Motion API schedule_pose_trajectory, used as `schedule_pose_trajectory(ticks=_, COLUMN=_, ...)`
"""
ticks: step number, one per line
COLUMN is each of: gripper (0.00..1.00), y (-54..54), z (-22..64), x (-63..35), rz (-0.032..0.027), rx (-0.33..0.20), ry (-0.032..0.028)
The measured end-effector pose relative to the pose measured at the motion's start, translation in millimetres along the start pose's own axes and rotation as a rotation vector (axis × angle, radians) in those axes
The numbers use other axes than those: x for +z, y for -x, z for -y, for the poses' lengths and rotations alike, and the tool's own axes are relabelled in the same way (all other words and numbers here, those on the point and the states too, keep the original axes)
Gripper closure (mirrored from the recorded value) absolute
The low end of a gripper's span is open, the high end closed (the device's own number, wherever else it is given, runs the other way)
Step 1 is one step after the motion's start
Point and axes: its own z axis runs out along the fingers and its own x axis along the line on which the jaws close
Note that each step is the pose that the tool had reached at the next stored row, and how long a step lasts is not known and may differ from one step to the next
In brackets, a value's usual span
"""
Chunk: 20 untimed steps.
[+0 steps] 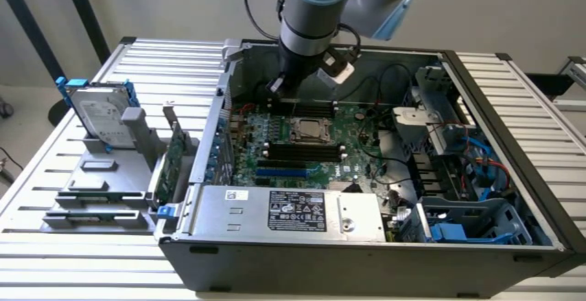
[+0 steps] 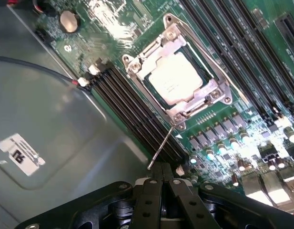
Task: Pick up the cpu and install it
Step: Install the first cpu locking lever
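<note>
Already seated in the motherboard socket [image 2: 137,64], the cpu [image 2: 176,80] looks light, stiff and pin-fragile, best held by its edges; jaws together, empty, near the socket lever [image 2: 161,145].

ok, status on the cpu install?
Copy: hand shut, nothing visibly in it, low beside the socket frame; cpu seated inside that frame; thin lever rod angles toward the hand.

The exterior view looks down from high beyond one side of the open case [image 1: 366,260], wide enough to take in the table [image 1: 82,260] and the arm [image 1: 311,13]. The wrist view sits close over the motherboard [image 2: 242,129], slanting down past the gripper [image 2: 162,180]. Both views show the socket [image 2: 137,64].
</note>
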Motion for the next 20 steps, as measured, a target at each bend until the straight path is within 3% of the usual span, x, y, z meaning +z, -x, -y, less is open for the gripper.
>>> schedule_pose_trajectory(ticks=4, gripper=0.89, y=-5.3, z=-6.7, x=-0.7, rz=-0.0033, rx=0.0, ry=-0.0026)
schedule_pose_trajectory(ticks=6, gripper=0.89, y=-4.9, z=-8.1, x=0.1, rz=-0.007, rx=0.0, ry=-0.0056)
schedule_pose_trajectory(ticks=9, gripper=0.89, y=-2.6, z=-10.4, x=4.2, rz=-0.0079, rx=0.0, ry=-0.0064)
schedule_pose_trajectory(ticks=20, gripper=0.89, y=4.3, z=-18.5, x=21.4, rz=-0.0125, rx=-0.002, ry=-0.001)
